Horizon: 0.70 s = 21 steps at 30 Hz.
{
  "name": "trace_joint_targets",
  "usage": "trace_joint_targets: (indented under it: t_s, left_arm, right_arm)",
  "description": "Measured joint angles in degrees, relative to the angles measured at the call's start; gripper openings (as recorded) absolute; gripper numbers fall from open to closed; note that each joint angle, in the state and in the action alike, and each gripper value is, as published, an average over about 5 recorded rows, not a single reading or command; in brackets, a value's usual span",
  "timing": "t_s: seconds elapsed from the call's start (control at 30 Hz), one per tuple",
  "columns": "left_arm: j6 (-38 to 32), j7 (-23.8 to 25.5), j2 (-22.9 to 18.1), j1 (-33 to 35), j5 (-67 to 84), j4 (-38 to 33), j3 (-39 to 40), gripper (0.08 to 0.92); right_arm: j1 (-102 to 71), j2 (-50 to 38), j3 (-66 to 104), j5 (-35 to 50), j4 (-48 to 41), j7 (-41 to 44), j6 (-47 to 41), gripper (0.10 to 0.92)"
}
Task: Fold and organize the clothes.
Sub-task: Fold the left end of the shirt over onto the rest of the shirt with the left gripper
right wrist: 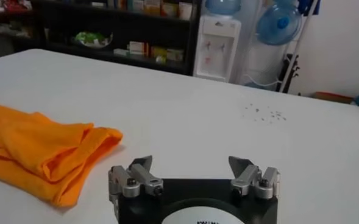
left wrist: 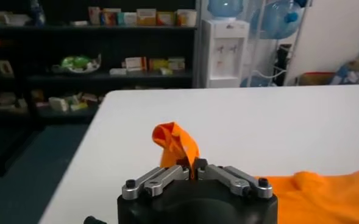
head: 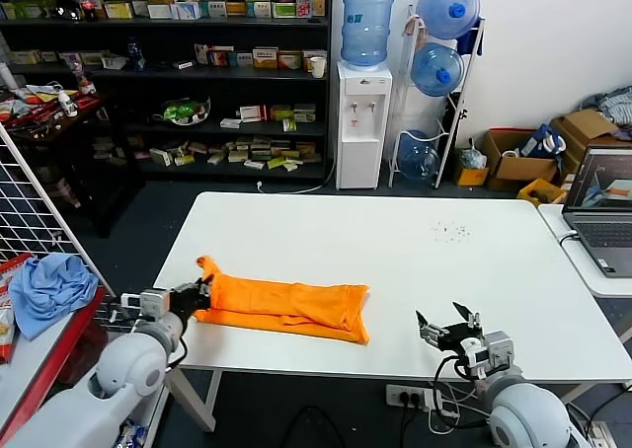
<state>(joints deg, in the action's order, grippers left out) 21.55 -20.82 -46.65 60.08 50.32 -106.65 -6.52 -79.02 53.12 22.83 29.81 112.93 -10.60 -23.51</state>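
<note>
While the left end effector (head: 197, 296) sits clamped on a pinch of the orange T-shirt (head: 286, 308) at the shirt's 9 o'clock end, the right end effector (head: 446, 328) waits w/ fingers apart, well clear of the cloth toward 3 o'clock and holding nothing.

The shirt lies on the white counter (head: 415, 261) near the front-left edge, already folded into a long narrow band. In the left wrist view a small peak of fabric (left wrist: 176, 143) stands up between the closed fingers, so the grip looks thin.

Risks, as a judgement: that small pinch could slip out if the arm pulls fast. Only the top layer may be caught, so a lift could peel the stack open & undo the fold. Dragging w/o the right arm pinning the far end could slide the whole band toward the counter edge.

Long axis runs approx 9 to 3 o'clock, tilted slightly so the 3 o'clock end sits nearer the robot. Which end is collar vs hem can't be told.
</note>
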Motion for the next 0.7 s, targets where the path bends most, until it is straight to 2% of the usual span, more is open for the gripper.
trace_joint_targets:
  t_s: [0.3, 0.7]
  left_arm:
    - [0.08, -2.04, -7.91, -1.94, 0.45, -1.80, 6.39, 0.125]
    - [-0.17, -2.96, -20.71, -5.28, -1.76, 2.71, 12.71, 0.125]
  right_arm:
    - [-0.21, 1.73, 2.33, -3.13, -2.32, 0.02, 3.59, 0.823]
    - [0.37, 2.70, 3.15, -4.37, -4.37, -0.20, 4.96, 0.823]
